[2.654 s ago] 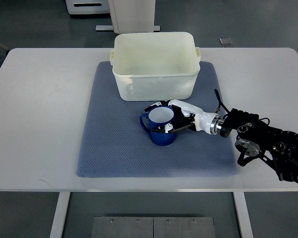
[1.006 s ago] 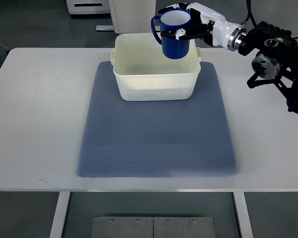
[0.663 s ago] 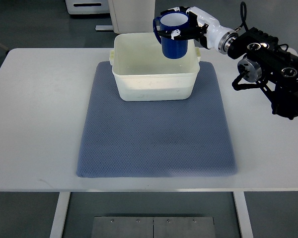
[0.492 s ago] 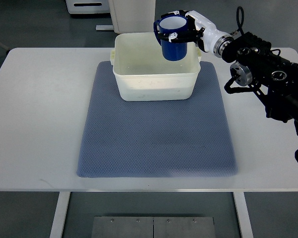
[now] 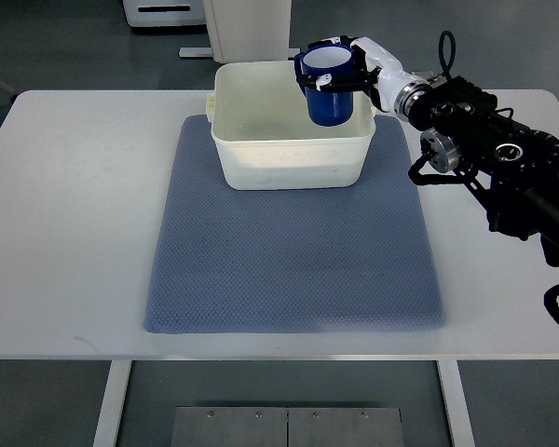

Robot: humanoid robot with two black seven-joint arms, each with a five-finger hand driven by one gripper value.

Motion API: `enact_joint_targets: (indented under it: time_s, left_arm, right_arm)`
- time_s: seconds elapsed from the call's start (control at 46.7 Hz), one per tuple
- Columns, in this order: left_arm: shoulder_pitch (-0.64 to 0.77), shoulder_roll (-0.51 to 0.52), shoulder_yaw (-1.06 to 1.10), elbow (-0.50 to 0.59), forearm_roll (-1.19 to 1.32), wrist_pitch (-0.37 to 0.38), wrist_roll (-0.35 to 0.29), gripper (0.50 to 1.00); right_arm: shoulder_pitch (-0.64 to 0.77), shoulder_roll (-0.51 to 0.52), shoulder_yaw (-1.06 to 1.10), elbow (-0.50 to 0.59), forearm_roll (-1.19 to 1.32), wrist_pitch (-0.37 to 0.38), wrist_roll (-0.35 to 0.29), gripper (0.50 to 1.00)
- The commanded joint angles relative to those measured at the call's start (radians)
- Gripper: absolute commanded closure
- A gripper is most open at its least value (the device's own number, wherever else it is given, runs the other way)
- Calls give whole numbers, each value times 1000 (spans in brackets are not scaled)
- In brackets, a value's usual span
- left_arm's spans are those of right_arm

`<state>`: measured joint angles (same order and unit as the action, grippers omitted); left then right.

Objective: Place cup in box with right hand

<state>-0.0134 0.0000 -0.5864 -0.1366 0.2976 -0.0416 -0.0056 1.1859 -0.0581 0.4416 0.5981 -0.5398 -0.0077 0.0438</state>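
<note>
The blue cup (image 5: 330,86) is held upright by the right hand (image 5: 354,67) (fingers wrapped around it) over the white box (image 5: 291,149), on the mat (image 5: 289,261).

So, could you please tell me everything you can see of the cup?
The cup is a glossy dark blue mug with a white inside; whether anything is in it cannot be seen. It stands upright, mouth up, held by the right hand, whose white and black fingers wrap its rim. It hangs over the far right part of the cream box, its lower body below the rim; whether it touches the bottom cannot be told.
</note>
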Motion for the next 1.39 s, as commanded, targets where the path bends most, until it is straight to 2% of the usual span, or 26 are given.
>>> enact_joint_targets:
  time_s: [0.0,0.107,0.128,0.15,0.214,0.235,0.257,0.899,1.07,1.37]
  left_arm:
    - [0,0,0,0,0,0,1,500]
    - [1,0,0,0,0,0,-1,500]
    - [0,0,-1,0,0,0,-1,500]
    - [0,0,0,0,0,0,1,500]
    - [1,0,0,0,0,0,1,500]
    - [0,0,-1,0,0,0,-1,500]
    - [0,0,0,0,0,0,-1,500]
    - [1,0,0,0,0,0,1,500]
    - [0,0,-1,0,0,0,1,500]
    - [1,0,0,0,0,0,1,500]
  right_arm:
    - [0,0,0,6,7,2,8,1000]
    - [-2,0,0,9,9,2,25,1000]
    - [-5,0,0,9,9,2,30,982]
    - [-9,0,0,9,9,2,34,907]
    - [-16,0,-1,12,9,2,42,641]
    - [-16,0,-1,12,9,2,42,564]
    - [-16,0,-1,14,9,2,42,513]
    - [-9,-2,2,34,9,11,50,502]
    - [-6,-63,35,55,64,21,48,502]
    - [-20,-199,39,58,378,21,48,500]
